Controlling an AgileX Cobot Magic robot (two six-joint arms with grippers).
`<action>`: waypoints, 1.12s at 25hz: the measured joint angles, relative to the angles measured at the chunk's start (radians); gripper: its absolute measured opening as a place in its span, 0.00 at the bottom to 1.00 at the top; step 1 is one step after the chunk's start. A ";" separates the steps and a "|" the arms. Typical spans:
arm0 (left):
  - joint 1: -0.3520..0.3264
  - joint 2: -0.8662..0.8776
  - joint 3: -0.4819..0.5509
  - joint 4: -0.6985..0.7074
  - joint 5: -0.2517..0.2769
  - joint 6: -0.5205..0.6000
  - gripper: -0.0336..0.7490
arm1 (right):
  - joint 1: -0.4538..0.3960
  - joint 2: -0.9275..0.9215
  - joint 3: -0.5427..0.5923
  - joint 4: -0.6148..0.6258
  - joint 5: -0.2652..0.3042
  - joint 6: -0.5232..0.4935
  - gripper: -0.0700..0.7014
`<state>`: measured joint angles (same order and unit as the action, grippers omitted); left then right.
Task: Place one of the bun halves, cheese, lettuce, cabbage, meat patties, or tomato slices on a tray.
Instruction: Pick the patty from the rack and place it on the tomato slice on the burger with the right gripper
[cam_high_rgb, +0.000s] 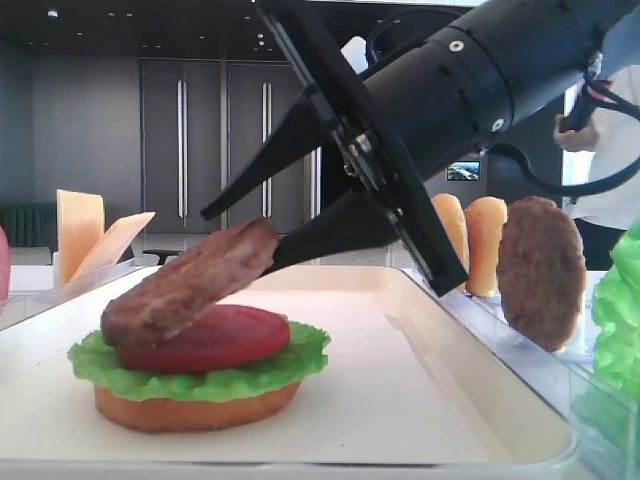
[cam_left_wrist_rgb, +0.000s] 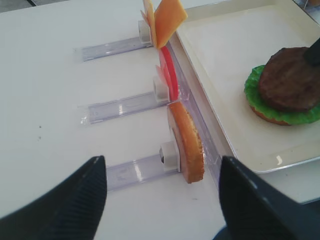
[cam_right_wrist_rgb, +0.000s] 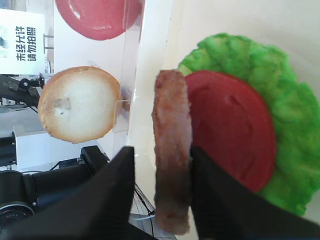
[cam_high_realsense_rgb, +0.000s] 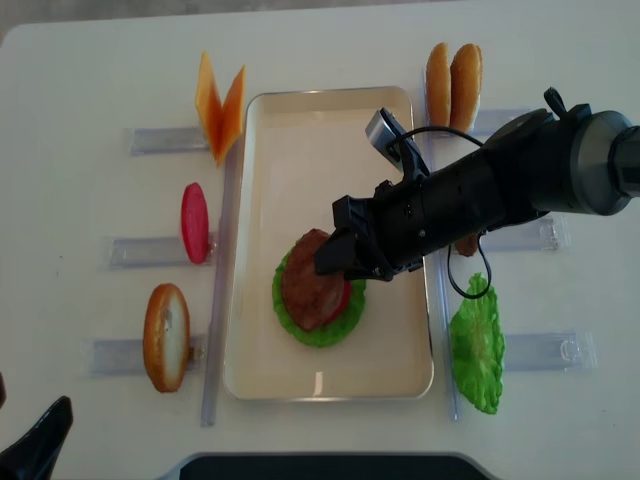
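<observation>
Side view. The right claw (cam_high_rgb: 265, 235) comes in from 2 o'clock, and its two dark fingers bracket the upper end of the patty (cam_high_rgb: 190, 283). The patty is tilted: its low end, at 8 o'clock, rests on the tomato (cam_high_rgb: 205, 340), and its high end lies between the fingers. The tomato sits on the lettuce (cam_high_rgb: 200, 372), the lettuce on a bun half (cam_high_rgb: 195, 408), all inside the tray (cam_high_rgb: 400, 400). A second patty (cam_high_rgb: 540, 270) stands on edge in a rack at 3 o'clock.

Right wrist view. The patty (cam_right_wrist_rgb: 172, 150) appears edge-on, its long axis running 12 to 6 between the two fingers. The fingers lie along both faces with little or no gap; whether they press or have just let go cannot be told. The tomato (cam_right_wrist_rgb: 230, 135) lies at 3 o'clock of the patty, so the disc has to tip that way to lie flat.

Left wrist view. The left claw (cam_left_wrist_rgb: 162, 192) is spread wide above the counter (cam_left_wrist_rgb: 45, 75) and holds nothing. A racked bun half (cam_left_wrist_rgb: 187, 142) lies at its 12 o'clock; the stack is far off at 2 o'clock.

Top view. The patty (cam_high_realsense_rgb: 310, 275) lies at 8 o'clock of the right claw (cam_high_realsense_rgb: 335, 255), over the stack near the tray's centre. The right arm is the nearer by far.
</observation>
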<state>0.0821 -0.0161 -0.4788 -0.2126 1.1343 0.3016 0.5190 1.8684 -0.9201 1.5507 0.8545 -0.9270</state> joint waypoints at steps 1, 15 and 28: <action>0.000 0.000 0.000 0.000 0.000 0.000 0.73 | 0.000 0.000 0.000 -0.005 0.000 0.000 0.49; 0.000 0.000 0.000 0.000 0.000 0.000 0.73 | 0.000 -0.001 0.000 -0.067 -0.009 0.011 0.77; 0.000 0.000 0.000 0.000 0.000 0.000 0.73 | -0.001 -0.021 -0.001 -0.132 -0.051 0.052 0.79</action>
<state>0.0821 -0.0161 -0.4788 -0.2126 1.1343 0.3016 0.5179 1.8478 -0.9208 1.4185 0.8032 -0.8751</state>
